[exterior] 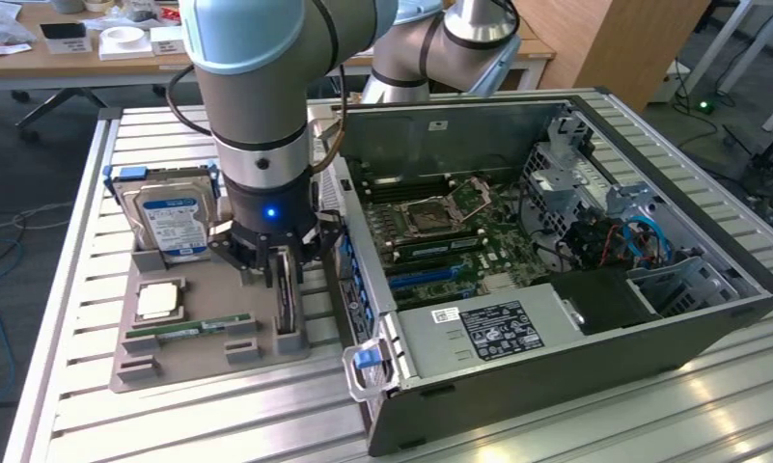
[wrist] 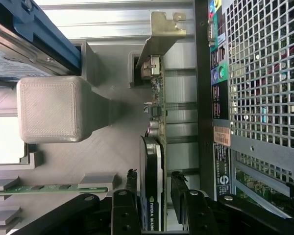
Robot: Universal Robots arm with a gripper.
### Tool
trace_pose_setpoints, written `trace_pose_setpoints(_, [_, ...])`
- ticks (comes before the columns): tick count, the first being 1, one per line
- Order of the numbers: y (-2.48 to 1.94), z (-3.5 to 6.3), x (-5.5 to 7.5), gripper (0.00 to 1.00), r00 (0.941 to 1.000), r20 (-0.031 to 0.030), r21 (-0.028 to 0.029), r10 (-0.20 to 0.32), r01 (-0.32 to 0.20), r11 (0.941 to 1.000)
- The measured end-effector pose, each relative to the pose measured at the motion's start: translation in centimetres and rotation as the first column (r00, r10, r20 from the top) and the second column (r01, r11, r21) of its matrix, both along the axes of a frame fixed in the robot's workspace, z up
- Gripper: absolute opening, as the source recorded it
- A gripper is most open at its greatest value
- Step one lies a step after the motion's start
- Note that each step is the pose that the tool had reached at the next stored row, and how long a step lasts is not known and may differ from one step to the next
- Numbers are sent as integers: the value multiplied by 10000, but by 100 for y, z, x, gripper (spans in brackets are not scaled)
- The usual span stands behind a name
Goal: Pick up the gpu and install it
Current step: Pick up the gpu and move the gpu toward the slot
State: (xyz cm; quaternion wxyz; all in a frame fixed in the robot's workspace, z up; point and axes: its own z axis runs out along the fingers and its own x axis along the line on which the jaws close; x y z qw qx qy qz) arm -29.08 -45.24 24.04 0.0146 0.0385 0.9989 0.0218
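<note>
Single arm (exterior: 267, 87) reaching straight down, wrist (exterior: 267, 183) vertical, jaws parted, tips pointing downward

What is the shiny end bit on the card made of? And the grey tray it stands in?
The gpu has an end bracket that looks like bare metal: thin, bent, with a dull silver shine. The grey tray seems to be matte plastic, probably 3D-printed, since fine lines cover its block.

The gpu (wrist: 151, 191) is black, its bracket (wrist: 162, 33) silvery.
</note>
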Motion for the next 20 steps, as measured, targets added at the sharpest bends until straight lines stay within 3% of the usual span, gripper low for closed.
trace_pose_setpoints(11, [3,-76,0,42,10000,3,2,-9,9,10000])
trace_pose_setpoints(20, [71,-102,-6,42,10000,3,2,-11,11,10000])
